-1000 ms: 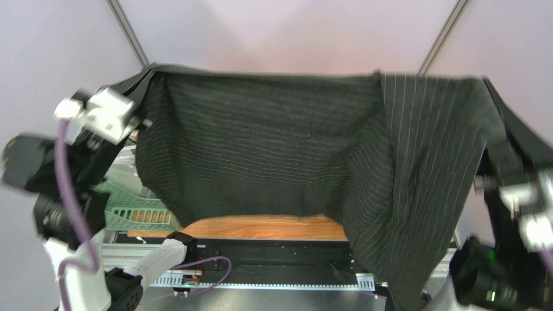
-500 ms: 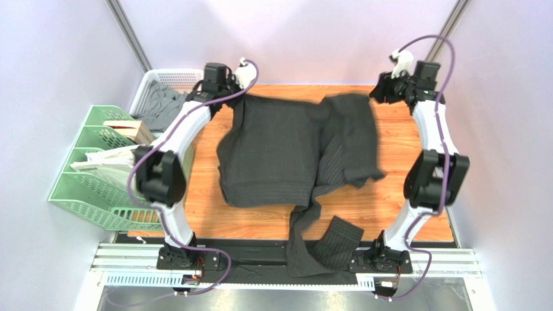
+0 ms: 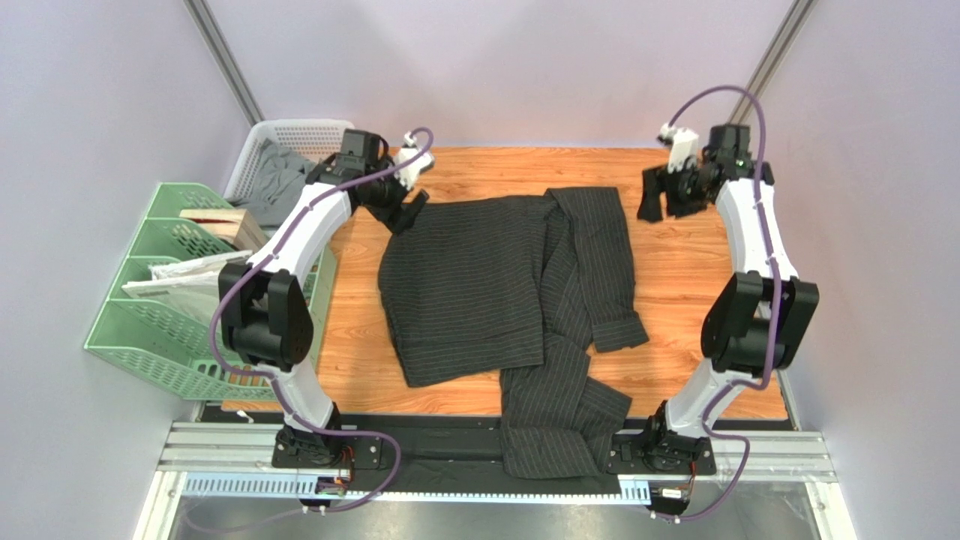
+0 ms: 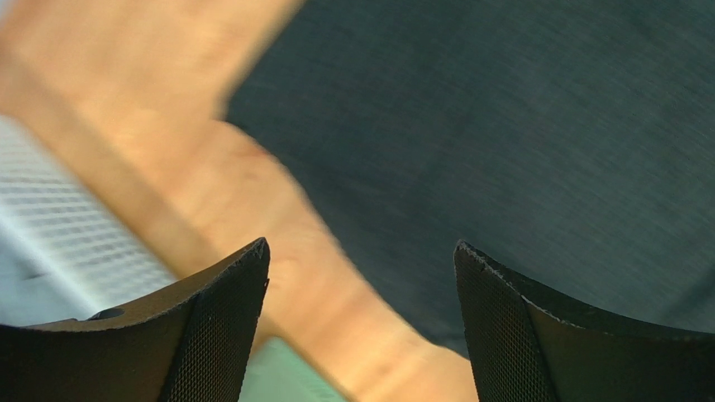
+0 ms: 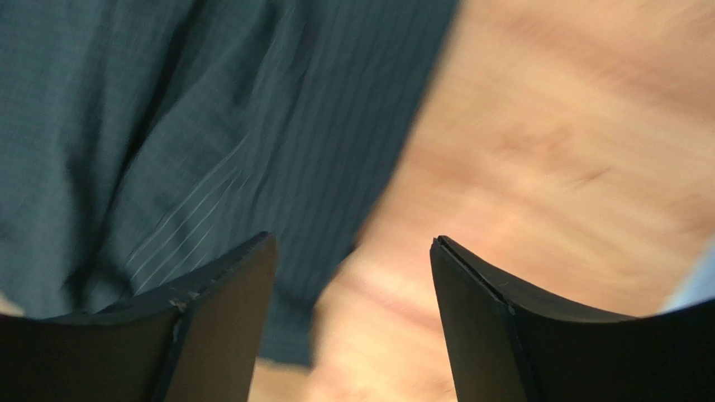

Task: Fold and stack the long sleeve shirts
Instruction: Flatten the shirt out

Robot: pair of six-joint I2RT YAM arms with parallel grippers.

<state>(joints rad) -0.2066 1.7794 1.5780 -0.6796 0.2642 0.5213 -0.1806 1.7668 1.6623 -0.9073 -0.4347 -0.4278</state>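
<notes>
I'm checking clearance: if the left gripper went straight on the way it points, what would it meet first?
Probably the edge of the shirt, or the bare table right beside it; blur leaves depth unclear.

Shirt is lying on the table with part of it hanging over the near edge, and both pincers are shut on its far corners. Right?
Not quite: both pincers are open and grip nothing. The wrist views show the left pincer and right pincer with fingers spread, cloth and wood beyond them. The rest stands: the shirt lies on the table, part of it draped over the near edge.
</notes>
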